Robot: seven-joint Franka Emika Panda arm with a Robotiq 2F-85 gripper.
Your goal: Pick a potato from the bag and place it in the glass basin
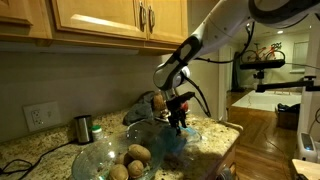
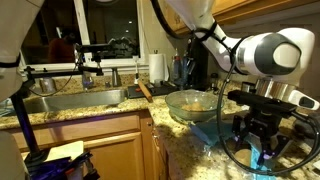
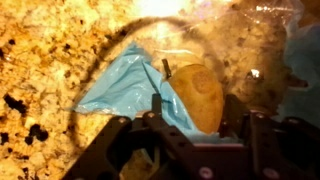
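One tan oval potato (image 3: 200,95) shows in the wrist view, lying on its side btw the two dark fingers (image 3: 157,108) of the black gripper (image 3: 192,110), which come in from 6 o'clock. The potato fills most of the gap, but the gripper is slack around it. The crinkled translucent light-blue plastic bag (image 3: 120,85) spreads out at the potato's 9 o'clock, touching it, on the speckled tan granite surface (image 3: 40,60). In an exterior view the gripper (image 1: 178,118) hangs low from the white arm (image 1: 215,30), which reaches in from 2 o'clock. The bag (image 1: 185,138) lies right under the gripper. The wide round clear-glass basin (image 1: 90,150) stands just beside the bag at its 8 o'clock, w/ several brown potatoes (image 1: 138,155) already inside. A small silver cup (image 1: 83,128) stands at the basin's 11 o'clock, apart from it. Light wooden cabinets (image 1: 90,20) run along 12 o'clock. In an exterior view from the opposite side, the gripper (image 2: 255,138) is over the bag (image 2: 262,158) at approx 5 o'clock of the basin (image 2: 180,108). The gripper is near the basin, not above it. A steel sink (image 2: 60,100) lies well apart at the basin's 9 o'clock.
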